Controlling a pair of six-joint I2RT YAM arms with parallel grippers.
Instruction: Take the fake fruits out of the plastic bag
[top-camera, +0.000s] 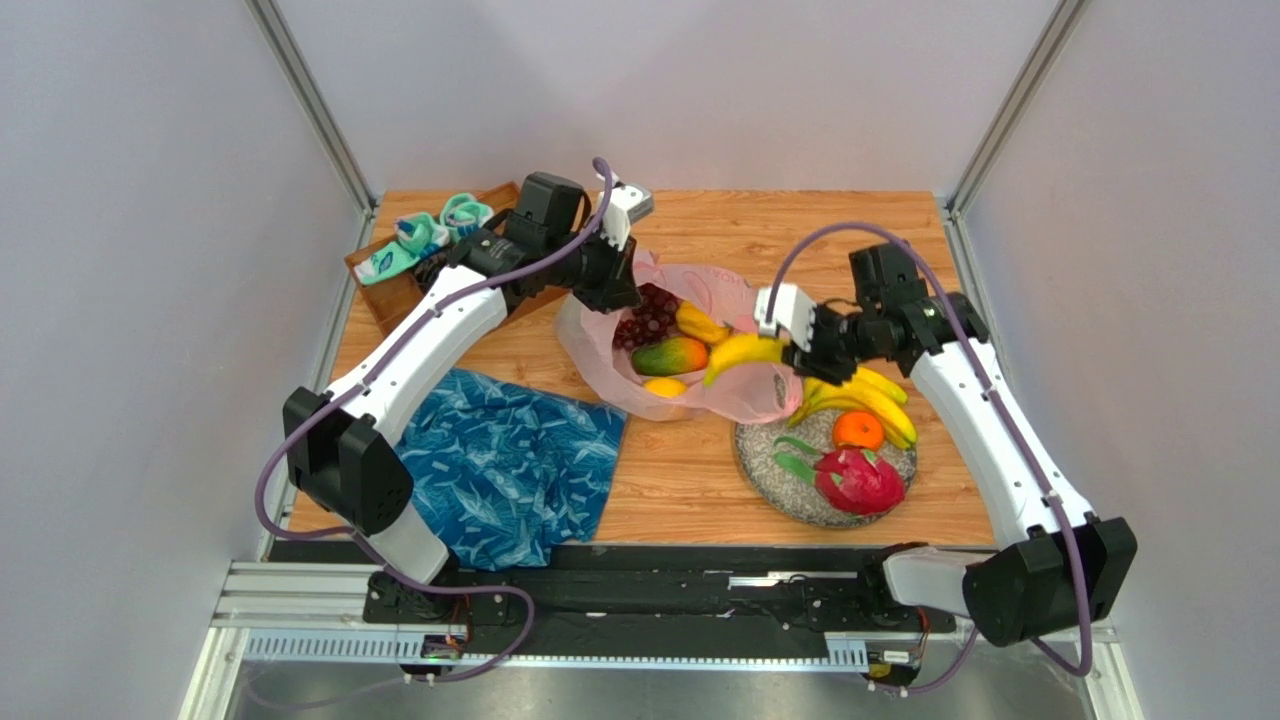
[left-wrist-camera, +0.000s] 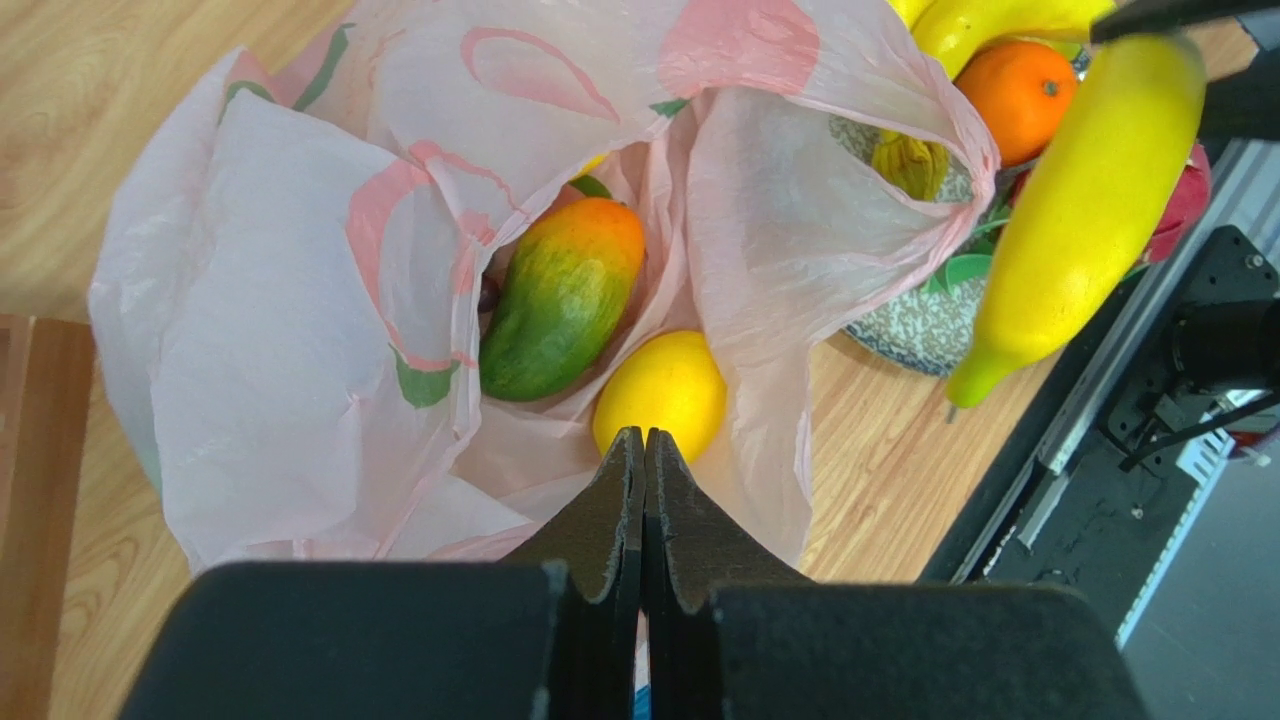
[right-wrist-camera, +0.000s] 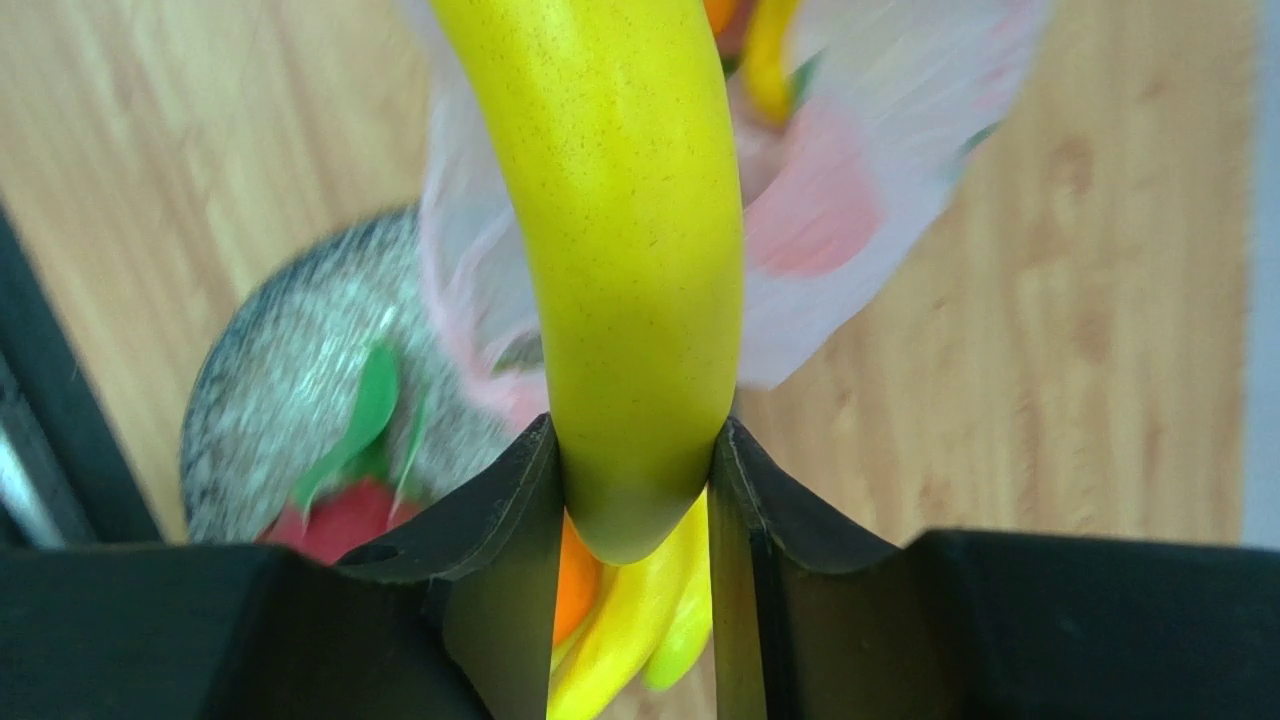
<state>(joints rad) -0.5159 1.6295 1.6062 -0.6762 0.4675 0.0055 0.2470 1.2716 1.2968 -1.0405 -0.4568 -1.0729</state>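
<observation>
My right gripper (right-wrist-camera: 634, 450) is clamped on the blunt end of a single yellow banana (right-wrist-camera: 631, 225), one finger on either side, and the fruit sticks straight out from the jaws over the right-hand lip of the plastic bag (left-wrist-camera: 286, 345). My left gripper (left-wrist-camera: 643, 443) has its fingers pressed together with no gap at the bag's back rim; I cannot tell whether any film is caught between them. Just past those tips, inside the open bag, lie a lemon (left-wrist-camera: 661, 393) and a green-to-orange mango (left-wrist-camera: 559, 300) side by side, with dark grapes (top-camera: 649, 318) deeper toward the bag's far side. The bag is thin, pale pink and crinkled, printed with pink blobs and green leaf marks; I can read no lettering on it. Touching the bag's right side sits a speckled grey dish (top-camera: 756, 455) carrying a bunch of bananas (top-camera: 872, 402), an orange (top-camera: 858, 429) and a magenta dragon fruit (top-camera: 860, 480). To the bag's left, nearer the arm bases, a blue leaf-patterned cloth (top-camera: 504, 465) lies flat on the wooden table.
</observation>
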